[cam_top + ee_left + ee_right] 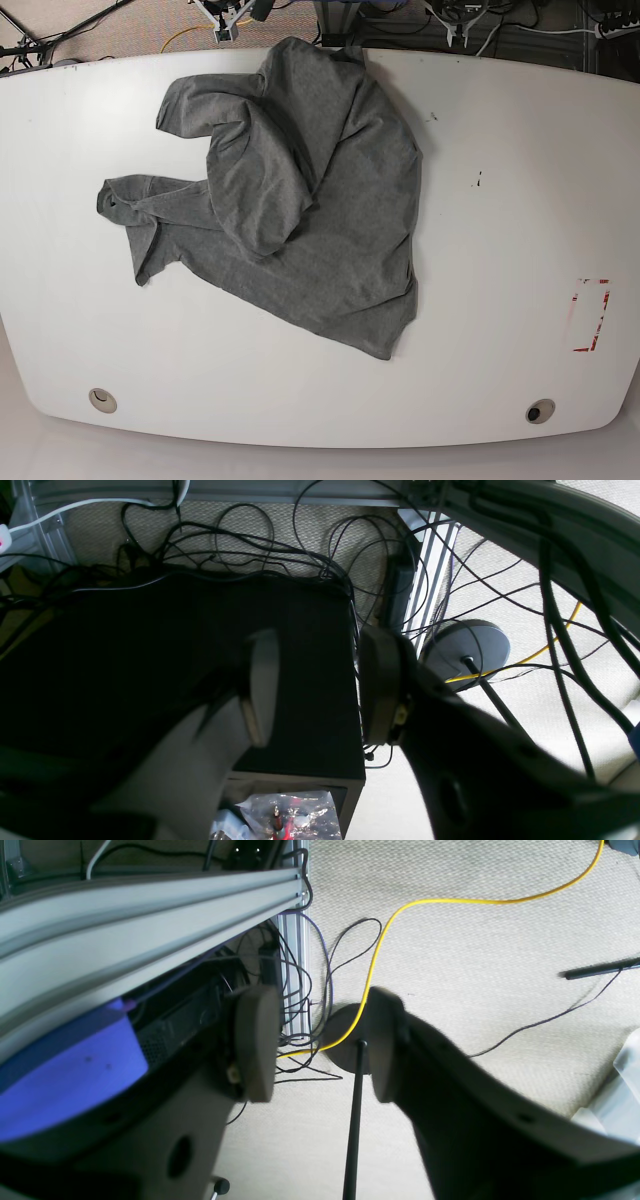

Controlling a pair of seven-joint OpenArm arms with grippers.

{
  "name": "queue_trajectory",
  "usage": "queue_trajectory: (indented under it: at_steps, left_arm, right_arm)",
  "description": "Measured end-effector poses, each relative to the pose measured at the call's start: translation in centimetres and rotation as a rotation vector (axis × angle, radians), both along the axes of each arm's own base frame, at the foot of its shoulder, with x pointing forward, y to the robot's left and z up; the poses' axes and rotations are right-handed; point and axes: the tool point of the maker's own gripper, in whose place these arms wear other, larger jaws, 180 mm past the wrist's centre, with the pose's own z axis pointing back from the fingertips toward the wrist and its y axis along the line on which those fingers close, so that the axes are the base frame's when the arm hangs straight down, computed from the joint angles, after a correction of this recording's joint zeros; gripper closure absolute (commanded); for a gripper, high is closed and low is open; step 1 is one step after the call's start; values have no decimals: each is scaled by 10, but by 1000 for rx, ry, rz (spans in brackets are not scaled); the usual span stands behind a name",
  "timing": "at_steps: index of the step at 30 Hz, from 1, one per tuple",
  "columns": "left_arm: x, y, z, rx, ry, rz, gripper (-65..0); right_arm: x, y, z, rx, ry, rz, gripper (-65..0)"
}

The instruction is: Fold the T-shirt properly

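A grey T-shirt (290, 190) lies crumpled on the white table (500, 200), left of centre, with one part folded over itself and a sleeve sticking out to the left. Both grippers show at the top edge of the base view. My left gripper (320, 685) is open and empty, hanging off the table above a black box (175, 670) and the floor. My right gripper (320, 1045) is open and empty too, above the carpet beside the table frame. The shirt shows in neither wrist view.
A red-outlined mark (592, 315) is on the table's right side. Two round holes (100, 399) sit near its front edge. Below the table are tangled black cables (260, 550), a yellow cable (450, 902), an aluminium frame (150, 910) and a round stand base (465, 647).
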Motion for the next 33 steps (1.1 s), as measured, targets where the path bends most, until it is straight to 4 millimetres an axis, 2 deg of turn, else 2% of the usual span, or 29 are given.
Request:
queue_trajectory:
  at_steps: [1, 2, 3, 4, 5, 6, 8, 10, 12, 14, 19, 22, 28, 33]
  left_arm:
    - [-11, 9, 5, 24, -57, -14, -240]
    - [-11, 9, 5, 24, -57, -14, -240]
    - [2, 6, 3, 18, -66, -8, -240]
    - [-9, 6, 1, 12, -3, 2, -240]
    - [-19, 4, 0, 6, 73, -2, -240]
    - [-13, 3, 0, 6, 39, -2, -240]
    - [1, 1, 0, 1, -13, 0, -240]
    - [0, -1, 0, -4, -4, -1, -240]
    - [0, 0, 0, -2, -11, -1, -240]
    - [-10, 1, 0, -1, 13, -1, -240]
    - [-25, -1, 1, -4, 43, 0, -240]
    - [-23, 0, 1, -1, 32, -1, -240]
    - [1, 8, 6, 19, -77, -22, -240]
    - [-6, 13, 11, 31, -95, -35, -240]
  right_arm:
    - [-19, 1, 7, -8, -12, -3, -268]
    - [-19, 1, 7, -8, -12, -3, -268]
    - [5, 1, 7, -8, -49, -3, -268]
    - [4, 3, 4, 1, -46, -11, -268]
    - [-6, 3, 0, 2, 4, -7, -268]
    - [-9, 4, -2, -1, 45, 24, -268]
    - [8, 7, 0, 10, -11, 6, -268]
    - [23, 8, 1, 13, -51, -12, -268]
    - [27, 8, 1, 13, -48, -6, -268]
    - [26, 8, 1, 11, -57, -9, -268]
    - [8, 6, 0, 8, -11, -4, -268]
    - [6, 6, 0, 8, -11, -5, -268]
    - [15, 6, 1, 6, -51, -12, -266]
    - [5, 4, 2, 4, -49, -23, -265]
